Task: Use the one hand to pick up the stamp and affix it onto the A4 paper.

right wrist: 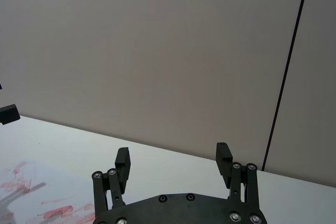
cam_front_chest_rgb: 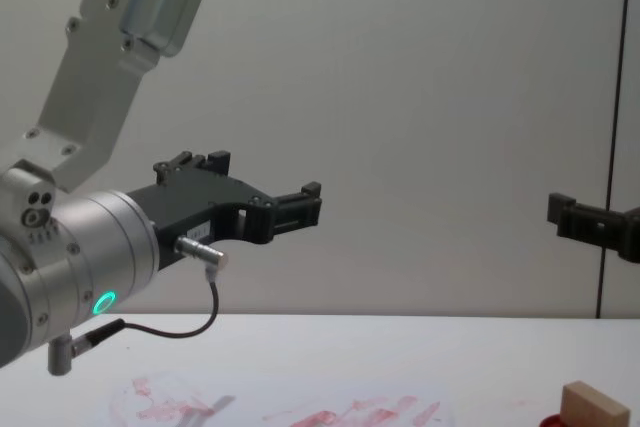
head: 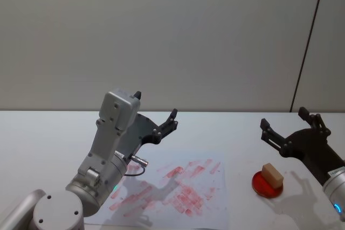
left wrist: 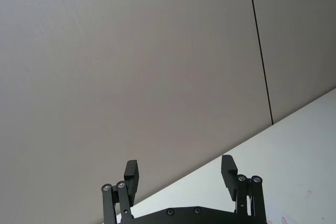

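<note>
The stamp (head: 272, 175), a small tan wooden block, stands on a flat red round pad (head: 260, 186) at the right of the table; the chest view shows the stamp (cam_front_chest_rgb: 595, 409) low at the right. The A4 paper (head: 214, 203), white with red ink smears, lies in the middle, and its smeared corner (right wrist: 31, 200) appears in the right wrist view. My right gripper (head: 284, 118) hovers open and empty just behind and above the stamp, apart from it; its open jaws (right wrist: 173, 157) point at the wall. My left gripper (head: 156, 107) is raised over the paper's far left, open and empty (left wrist: 179, 174).
The white table (head: 43, 133) runs back to a plain grey wall with a dark vertical seam (head: 307, 47) at the right. The left arm's silver body (cam_front_chest_rgb: 90, 267) with a green ring and a looping cable stands large at the left.
</note>
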Robot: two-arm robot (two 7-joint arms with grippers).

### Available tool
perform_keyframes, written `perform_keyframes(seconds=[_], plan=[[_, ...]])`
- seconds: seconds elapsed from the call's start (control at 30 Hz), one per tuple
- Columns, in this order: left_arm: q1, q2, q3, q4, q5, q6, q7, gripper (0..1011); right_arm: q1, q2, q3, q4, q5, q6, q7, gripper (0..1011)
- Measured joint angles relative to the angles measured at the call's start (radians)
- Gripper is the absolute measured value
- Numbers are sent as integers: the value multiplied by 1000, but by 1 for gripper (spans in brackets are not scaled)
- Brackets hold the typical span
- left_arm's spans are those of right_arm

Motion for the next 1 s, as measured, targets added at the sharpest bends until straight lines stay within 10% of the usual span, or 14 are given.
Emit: perform_keyframes(seconds=[1.0], plan=[[0, 0, 0, 0, 0, 0, 0, 1002, 1, 3, 1, 8, 0, 3, 15, 1001]])
